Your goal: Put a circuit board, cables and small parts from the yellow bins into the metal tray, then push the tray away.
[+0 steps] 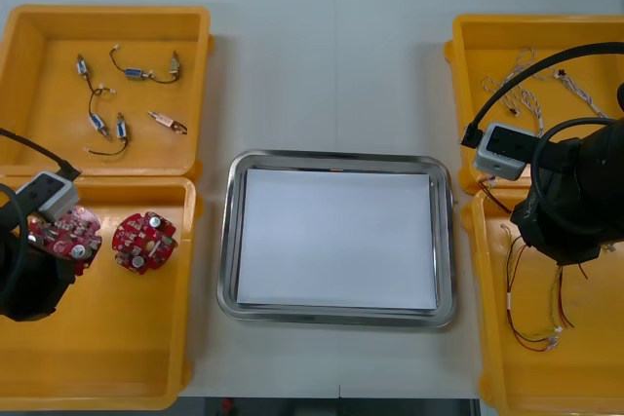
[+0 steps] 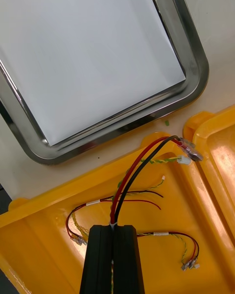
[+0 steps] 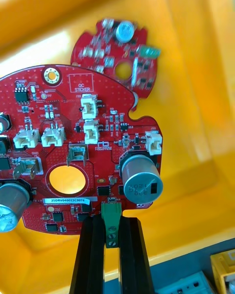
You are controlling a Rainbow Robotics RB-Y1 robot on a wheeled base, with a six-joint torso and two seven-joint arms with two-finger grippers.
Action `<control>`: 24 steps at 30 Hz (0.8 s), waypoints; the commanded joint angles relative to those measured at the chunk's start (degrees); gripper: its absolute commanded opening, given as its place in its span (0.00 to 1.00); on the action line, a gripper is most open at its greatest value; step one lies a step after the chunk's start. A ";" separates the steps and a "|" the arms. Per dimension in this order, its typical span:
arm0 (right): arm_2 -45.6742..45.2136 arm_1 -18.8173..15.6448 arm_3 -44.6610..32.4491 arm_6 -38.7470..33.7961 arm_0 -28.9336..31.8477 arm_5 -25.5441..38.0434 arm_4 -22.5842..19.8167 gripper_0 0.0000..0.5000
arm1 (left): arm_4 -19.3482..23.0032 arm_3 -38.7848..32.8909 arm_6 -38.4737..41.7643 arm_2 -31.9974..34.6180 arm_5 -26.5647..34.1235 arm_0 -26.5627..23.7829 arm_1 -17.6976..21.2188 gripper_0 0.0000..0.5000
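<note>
The metal tray (image 2: 197,71) is showing a polished, mirror-bright rim, while its inside is looking white, flat and matt, like paper. The yellow bins (image 1: 146,338) are looking like smooth moulded plastic, glossy enough to be catching the light. The circuit board (image 3: 63,112) in the left tool (image 3: 111,223) is showing a fine-grained red face, white plastic sockets and a shiny metal can. The cable (image 2: 138,165) in the right tool (image 2: 113,229) is wearing smooth red and black sheathing. The bench (image 1: 292,65) is looking pale and matt.
</note>
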 commanded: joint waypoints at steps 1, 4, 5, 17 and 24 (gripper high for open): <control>0.66 -2.12 -1.68 -2.92 -1.58 0.32 0.05 0.00 | 0.35 -1.72 3.62 -5.11 0.67 -6.53 -0.64 0.00; 0.75 -2.12 -1.68 -2.83 -1.67 0.32 -0.04 0.00 | 0.17 -1.89 6.61 -9.77 0.67 -10.92 -0.64 0.00; 0.66 -2.12 -1.68 -2.92 -1.67 0.32 -0.04 0.00 | 0.08 -1.98 7.23 -10.74 0.67 -11.80 -0.64 0.00; 0.66 -2.12 -1.68 -3.01 -1.58 0.32 -0.04 0.00 | -3.87 -1.89 19.09 -31.22 0.93 -30.34 -3.46 0.00; 0.66 -2.12 -1.76 -3.01 -1.67 0.32 -0.04 0.00 | -5.19 1.36 25.07 -40.53 2.43 -40.45 -9.08 0.00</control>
